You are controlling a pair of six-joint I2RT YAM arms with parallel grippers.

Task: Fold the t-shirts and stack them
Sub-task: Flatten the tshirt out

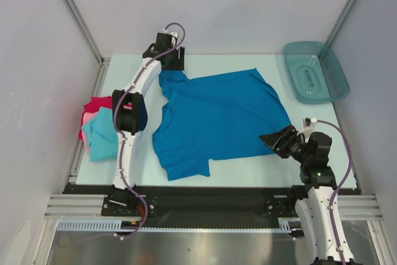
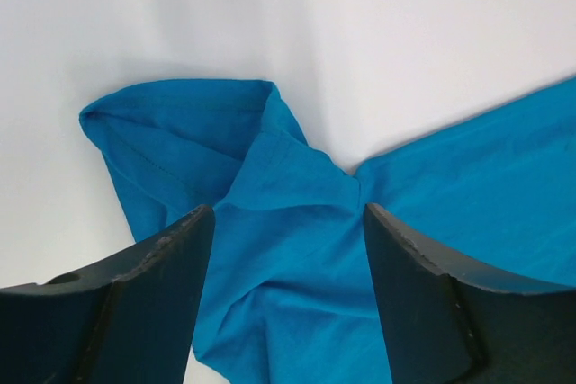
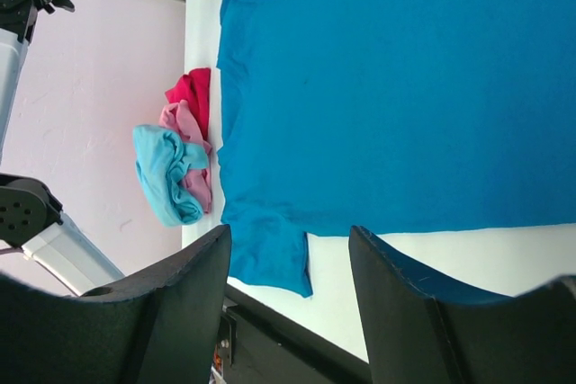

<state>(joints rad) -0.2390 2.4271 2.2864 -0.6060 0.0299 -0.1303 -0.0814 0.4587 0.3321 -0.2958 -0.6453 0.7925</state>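
Both open, empty: left gripper (image 2: 286, 222) over the bunched sleeve (image 2: 180, 128) of the medium blue cloth t-shirt (image 1: 217, 119), right gripper (image 3: 288, 242) aside; folding may trap that crumple.

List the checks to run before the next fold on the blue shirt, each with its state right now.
1. Body of the blue t-shirt spread flat on the table: ok.
2. The sleeve by the left arm laid flat: not ok, it is bunched and folded over itself.
3. The left pincer open, jaws apart over that sleeve: ok.
4. The right pincer open and empty, at the shirt's edge: ok.
5. The pile of red, pink and turquoise shirts apart from the blue one: ok, a strip of bare table lies between them.
6. The tray clear of the shirt: ok, in the far right corner.
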